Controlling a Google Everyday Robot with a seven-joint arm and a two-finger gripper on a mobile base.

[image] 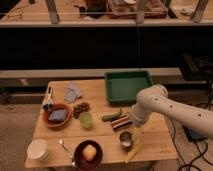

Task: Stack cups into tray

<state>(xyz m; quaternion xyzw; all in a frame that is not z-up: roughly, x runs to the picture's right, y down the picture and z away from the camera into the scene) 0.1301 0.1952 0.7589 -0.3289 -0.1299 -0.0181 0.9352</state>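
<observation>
The dark green tray (127, 75) lies at the back right of the wooden table. A shiny steel cup (126, 139) stands near the front edge. My gripper (135, 133) hangs just right of and above it, at the end of the white arm, open and holding nothing. A pale green cup (86, 120) stands mid-table, left of the arm. A cream-white cup (38, 149) sits at the front left corner.
A reddish-brown bowl (57, 115) holds a blue thing, and a second bowl (88, 153) holds an orange fruit. A green vegetable (111, 116), a striped packet (121, 123), a yellow item (132, 153), a spoon (65, 148), a white cloth (73, 92) and dark berries (81, 106) lie around.
</observation>
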